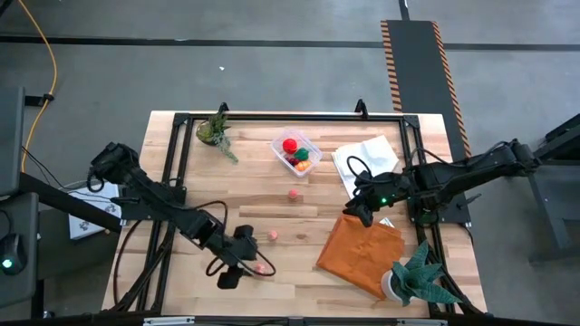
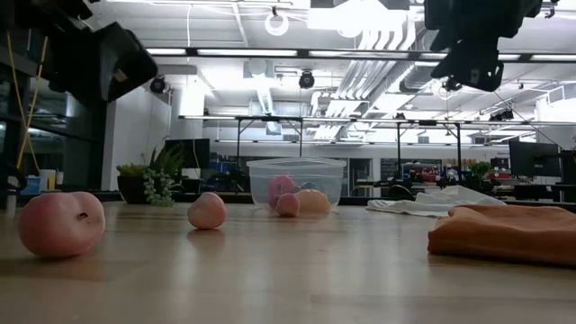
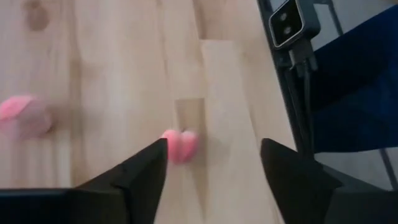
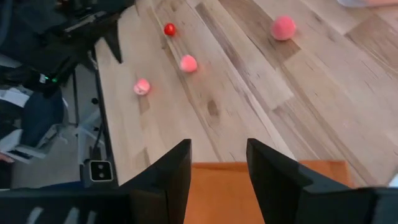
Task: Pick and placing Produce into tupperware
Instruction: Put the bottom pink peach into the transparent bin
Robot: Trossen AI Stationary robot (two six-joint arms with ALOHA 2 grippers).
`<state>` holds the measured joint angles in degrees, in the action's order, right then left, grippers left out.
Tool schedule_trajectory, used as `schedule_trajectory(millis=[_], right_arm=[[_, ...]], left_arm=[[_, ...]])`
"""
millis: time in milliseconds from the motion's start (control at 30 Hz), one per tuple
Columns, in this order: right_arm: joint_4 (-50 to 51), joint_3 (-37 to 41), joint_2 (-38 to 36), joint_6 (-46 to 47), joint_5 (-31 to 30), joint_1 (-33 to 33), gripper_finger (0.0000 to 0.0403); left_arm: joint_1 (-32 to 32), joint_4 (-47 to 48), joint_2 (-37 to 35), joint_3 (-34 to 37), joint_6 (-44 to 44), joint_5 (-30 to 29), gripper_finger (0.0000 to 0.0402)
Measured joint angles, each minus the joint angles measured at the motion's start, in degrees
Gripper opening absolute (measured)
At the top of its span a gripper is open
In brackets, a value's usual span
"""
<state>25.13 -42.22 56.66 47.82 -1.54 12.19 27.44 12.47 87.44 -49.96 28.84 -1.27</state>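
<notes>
Wooden planks form the table (image 1: pixel 272 204), on which the tupperware (image 1: pixel 296 152) is set near the far edge with red, orange and green produce (image 1: pixel 292 148) inside. Three pink pieces are left loose: one (image 1: pixel 294 194) just in front of the container, one (image 1: pixel 272 235) nearer the front, one (image 1: pixel 261 267) at the left gripper (image 1: pixel 237 263), whose fingers are spread wide with nothing held. The right gripper (image 1: pixel 361 210) is held above the orange cloth (image 1: pixel 358 254), fingers parted and empty
</notes>
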Motion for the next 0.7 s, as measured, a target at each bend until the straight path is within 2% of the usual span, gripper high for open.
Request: schedule_trajectory(millis=[133, 300, 700], right_arm=[[0.7, 0.0, 0.0, 0.2, 0.0, 0.0, 0.0144], [1.1, 0.0, 0.0, 0.4, 0.0, 0.0, 0.0144], [2.6, 0.0, 0.0, 1.3, -0.3, 0.0, 0.0144]], left_arm=[[0.0, 0.0, 1.1, 0.0, -0.5, -0.2, 0.0291], [0.0, -0.9, 4.2, -0.1, -1.8, -1.0, 0.0315], [0.0, -5.3, 10.0, -0.1, -3.3, -1.1, 0.0287]])
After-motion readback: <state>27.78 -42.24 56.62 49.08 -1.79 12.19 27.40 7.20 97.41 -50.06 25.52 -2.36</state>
